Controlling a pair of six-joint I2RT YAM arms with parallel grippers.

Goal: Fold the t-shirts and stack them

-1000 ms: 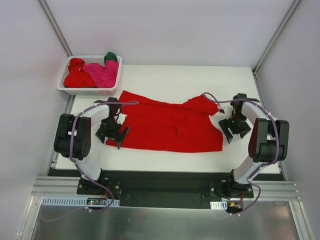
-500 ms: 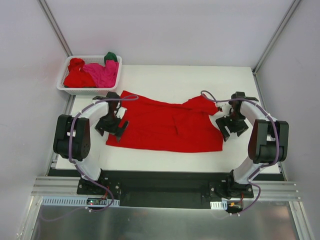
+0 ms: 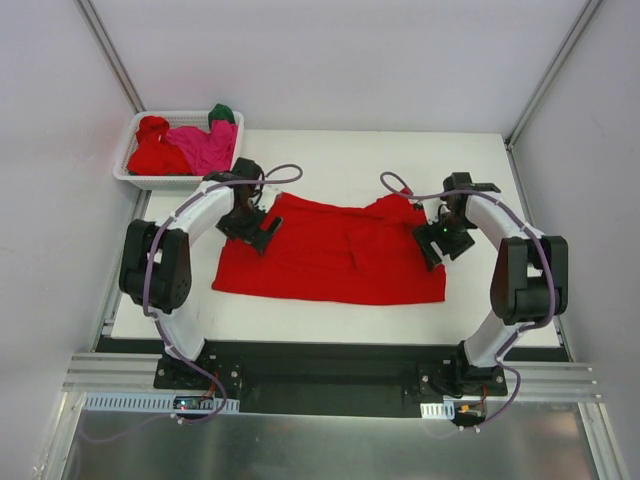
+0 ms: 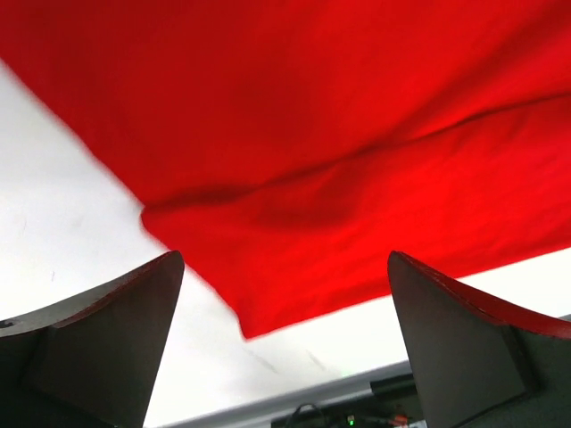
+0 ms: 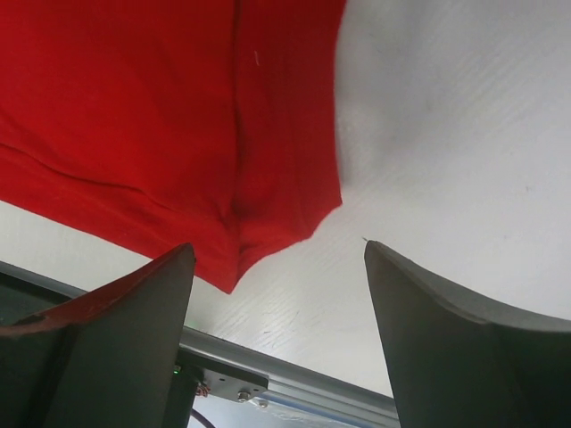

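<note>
One bright red t-shirt [image 3: 335, 255] lies spread on the white table, partly folded, with a raised fold near its far right corner. My left gripper [image 3: 252, 226] hovers over the middle of the shirt's left edge, jaws wide open and empty; its wrist view shows red cloth [image 4: 339, 160] ending in a corner between the fingers. My right gripper [image 3: 437, 240] is at the shirt's right edge, open and empty; the red cloth [image 5: 161, 116] and bare table show below it. More t-shirts, red [image 3: 152, 152], magenta-pink [image 3: 205, 146] and dark green [image 3: 222, 113], sit bunched in the basket.
The white lattice basket [image 3: 178, 180] stands at the far left corner of the table [image 3: 340, 165]. White enclosure walls surround the table. A metal rail [image 3: 330, 375] with the arm bases runs along the near edge.
Both arms reached away from their bases: the left gripper moved from the shirt's near left edge up to the middle of its left side, and the right gripper moved inward onto the shirt's right edge.
</note>
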